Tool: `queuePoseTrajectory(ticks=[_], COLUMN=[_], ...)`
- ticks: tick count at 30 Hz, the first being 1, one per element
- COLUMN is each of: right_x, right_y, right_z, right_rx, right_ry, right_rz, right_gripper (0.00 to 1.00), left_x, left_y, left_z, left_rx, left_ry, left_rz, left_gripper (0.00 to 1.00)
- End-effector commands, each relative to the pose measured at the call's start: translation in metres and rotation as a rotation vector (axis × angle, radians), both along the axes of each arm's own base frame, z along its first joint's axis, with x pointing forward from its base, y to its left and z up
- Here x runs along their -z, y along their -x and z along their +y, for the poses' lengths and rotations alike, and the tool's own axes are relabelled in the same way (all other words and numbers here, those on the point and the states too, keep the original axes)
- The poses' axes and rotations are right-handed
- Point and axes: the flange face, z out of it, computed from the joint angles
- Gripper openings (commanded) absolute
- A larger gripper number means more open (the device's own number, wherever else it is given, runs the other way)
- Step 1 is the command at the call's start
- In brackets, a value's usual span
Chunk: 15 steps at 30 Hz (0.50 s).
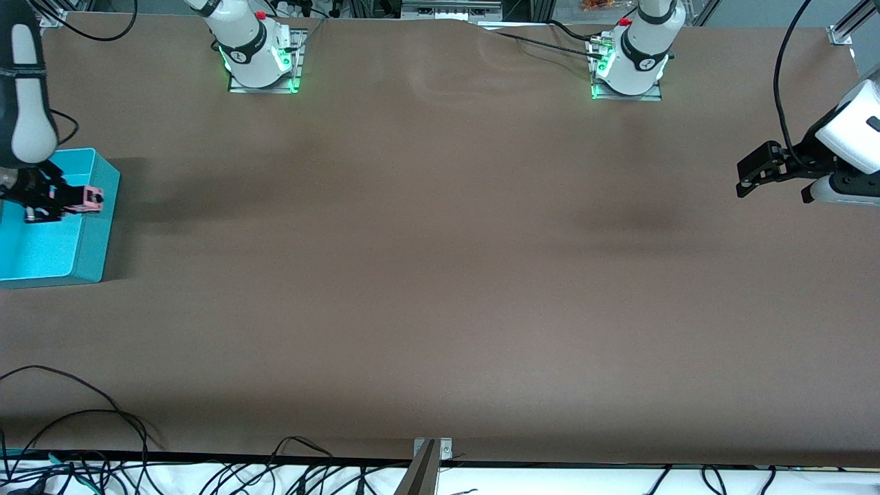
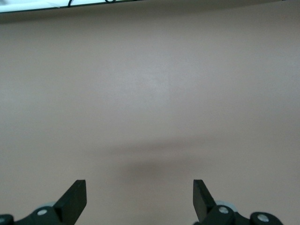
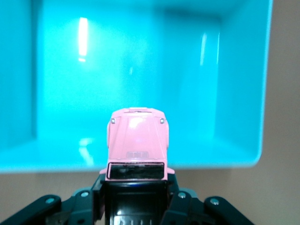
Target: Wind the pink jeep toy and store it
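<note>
A: Count of items on the counter (image 1: 440, 275)?
B: One turquoise bin (image 1: 96, 227), at the right arm's end of the counter. One pink jeep toy (image 1: 93, 197), not on the counter itself (it is held in the air). Two arms, two pincers.

A: Right pincer (image 1: 67, 199)?
B: Over the bin, at the bin's wall that faces the left arm's end. Closed on the jeep: the wrist view shows the fingers (image 3: 180, 206) clamped on either side of the black rear, pink hood (image 3: 137, 136) pointing out over the bin's open interior (image 3: 126, 70). The jeep is above the bin, not resting in it.

A: Left pincer (image 1: 744, 180)?
B: Well apart from the bin, over bare counter at the left arm's end; that arm waits. Spread wide, both fingertips (image 2: 75, 199) apart with nothing between them, only brown surface below.

A: Bin contents?
B: Only bare turquoise floor shows.
</note>
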Motion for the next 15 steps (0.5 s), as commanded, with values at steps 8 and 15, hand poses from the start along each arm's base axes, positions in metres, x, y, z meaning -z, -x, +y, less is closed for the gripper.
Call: queuePoseTrajectory(ticks=[8, 15], right_x=[0.021, 0.057], right_y=[0.025, 0.032], right_z=[-0.104, -0.113], right_rx=[-0.073, -0.023], right_ry=[0.052, 0.032], right_rz=[-0.002, -0.014], right_gripper=[0.24, 0.24], left_x=[-0.007, -0.006], left_y=[-0.002, -0.003], left_z=[-0.001, -0.001], left_rx=[0.02, 0.019], left_ry=[0.013, 0.018], left_rz=[-0.005, -0.001], left_gripper=[1.0, 1.0])
